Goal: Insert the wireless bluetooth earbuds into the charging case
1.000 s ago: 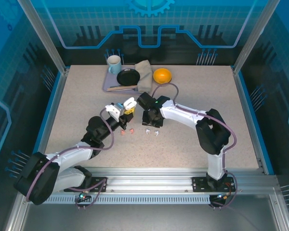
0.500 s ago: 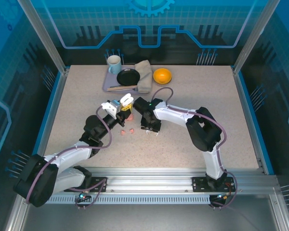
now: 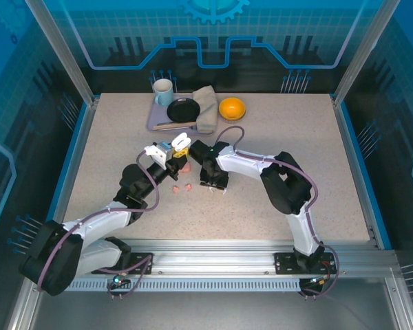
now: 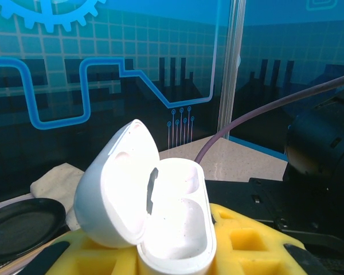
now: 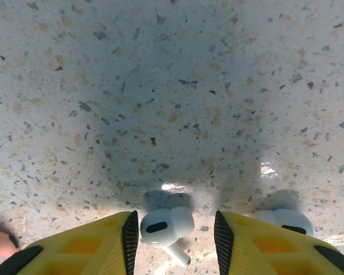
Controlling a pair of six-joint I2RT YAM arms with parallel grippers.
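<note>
2 pink earbuds (image 3: 176,188) (image 3: 188,185), 2 white earbuds (image 5: 166,223) (image 5: 286,219).

Left tool (image 4: 172,255) clamps white charging case (image 4: 178,212), standing open.

From where I stand, the speckled beige table (image 3: 103,158) sits inside a booth. Behind its far edge rises a translucent blue back panel (image 3: 124,34) printed with a fine grid, a pale circuit line and half a gear (image 3: 213,8) at the top. Darker blue side panels (image 3: 14,137) flank the table, joined to the back by slanting aluminium posts (image 3: 58,51). A blue strip (image 3: 72,158) trims the table's sides. Along its near edge runs a slotted aluminium rail (image 3: 220,249), with a plain grey surface (image 3: 213,309) below. The light is soft and even.
</note>
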